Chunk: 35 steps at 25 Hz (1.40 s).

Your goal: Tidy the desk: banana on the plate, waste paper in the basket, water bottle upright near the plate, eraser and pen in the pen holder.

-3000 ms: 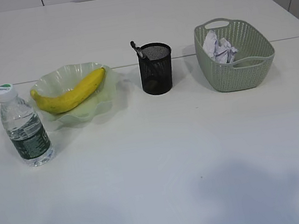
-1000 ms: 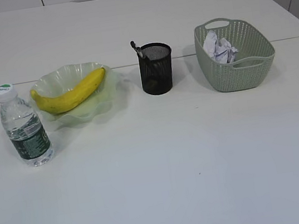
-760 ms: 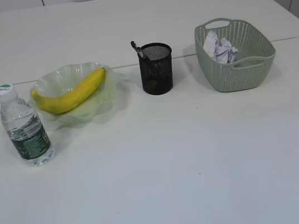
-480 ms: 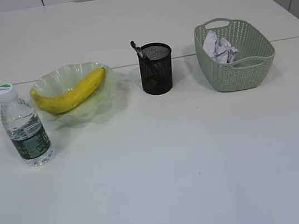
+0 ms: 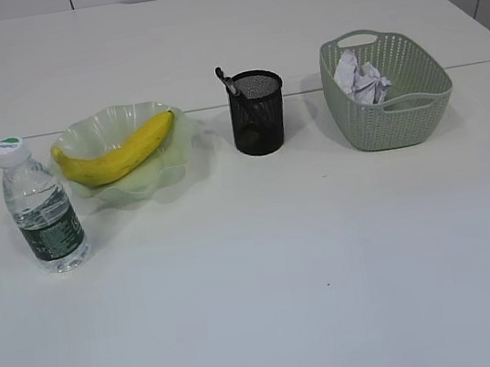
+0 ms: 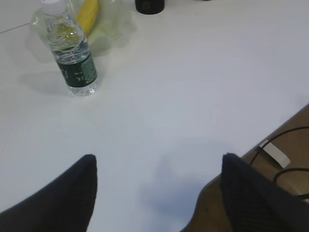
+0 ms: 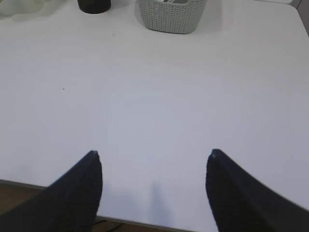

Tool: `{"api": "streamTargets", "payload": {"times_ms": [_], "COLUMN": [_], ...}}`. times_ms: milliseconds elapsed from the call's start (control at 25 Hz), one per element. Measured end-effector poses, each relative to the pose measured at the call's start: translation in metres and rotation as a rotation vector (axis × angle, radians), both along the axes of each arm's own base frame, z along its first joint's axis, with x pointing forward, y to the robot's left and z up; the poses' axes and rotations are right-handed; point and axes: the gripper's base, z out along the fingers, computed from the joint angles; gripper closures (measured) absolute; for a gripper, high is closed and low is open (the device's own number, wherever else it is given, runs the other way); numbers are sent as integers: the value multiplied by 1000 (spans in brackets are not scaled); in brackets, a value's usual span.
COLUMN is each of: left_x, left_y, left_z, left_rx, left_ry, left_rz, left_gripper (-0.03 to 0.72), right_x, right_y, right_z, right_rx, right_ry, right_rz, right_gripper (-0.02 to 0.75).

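Both claws, left (image 6: 157, 166) and right (image 7: 153, 162), spread, empty; water bottle (image 5: 41, 209) label unreadable

Bright, even, diffuse light. White worktop (image 5: 268, 272) near washed out, no hard glare. Soft short shadows beside bottle (image 5: 42, 214) and pen holder (image 5: 257, 112). Exterior view sharp; wrist views softer, dark fingers (image 6: 63, 198) blurred at bottom edge.

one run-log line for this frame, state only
banana: on plate | waste paper: in basket | water bottle: upright beside plate | pen: in pen holder | end effectors: both open, empty
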Motion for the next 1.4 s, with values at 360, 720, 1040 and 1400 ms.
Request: {"api": "streamTargets", "payload": {"times_ms": [360,720,1040,1400], "left_x": [-1,-1,-1,-1], "left_y": [-3,-5,-5,-6], "left_z": [0,0,0,0], "left_rx": [-3,-6,-6,-19], "left_ry": [1,2,2,5], "left_rz": [332,460,510,495], "left_gripper": [132,146,146,167], "right_x": [0,0,0,0], "right_y": [0,0,0,4], "right_z": [0,0,0,0], "right_rx": [0,0,0,8], "right_ry": [0,-2,-2,-5], "right_rz": [0,0,16,66], "right_gripper": [234,234,234,234]}}
